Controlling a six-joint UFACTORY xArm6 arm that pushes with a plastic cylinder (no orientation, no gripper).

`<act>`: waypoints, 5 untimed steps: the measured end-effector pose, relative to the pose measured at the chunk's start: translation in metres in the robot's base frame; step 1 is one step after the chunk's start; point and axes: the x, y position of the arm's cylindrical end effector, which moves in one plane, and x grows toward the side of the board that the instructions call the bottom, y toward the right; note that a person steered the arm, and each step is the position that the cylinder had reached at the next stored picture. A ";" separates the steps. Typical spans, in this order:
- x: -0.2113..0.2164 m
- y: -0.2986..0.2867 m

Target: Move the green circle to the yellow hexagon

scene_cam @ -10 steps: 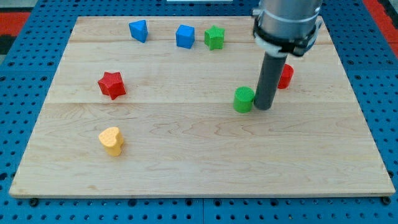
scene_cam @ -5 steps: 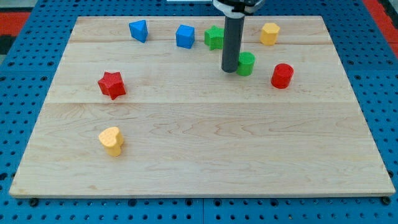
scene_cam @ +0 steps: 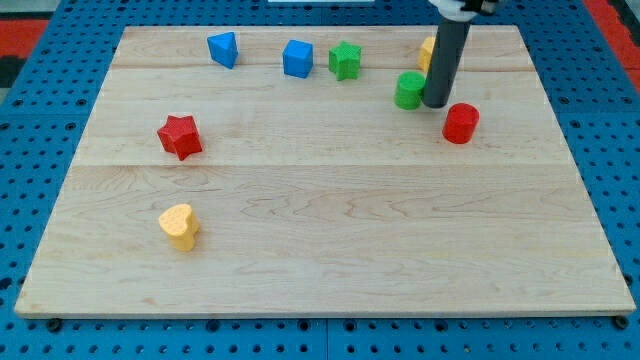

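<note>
The green circle, a short cylinder, stands near the view's top right on the wooden board. My tip rests right beside it on its right, touching or nearly touching it. The rod rises from there and hides most of the yellow hexagon, of which only a left sliver shows just above and right of the green circle.
A red cylinder stands just right of and below my tip. A green star, a blue cube and a blue block line the top edge. A red star and a yellow heart lie at the left.
The green circle has moved up from mid-board, then a little right and up, closer to the yellow hexagon. My tip went from its right side to its left and back to its right. The red cylinder shifted slightly right.
</note>
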 end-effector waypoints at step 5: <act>-0.016 -0.071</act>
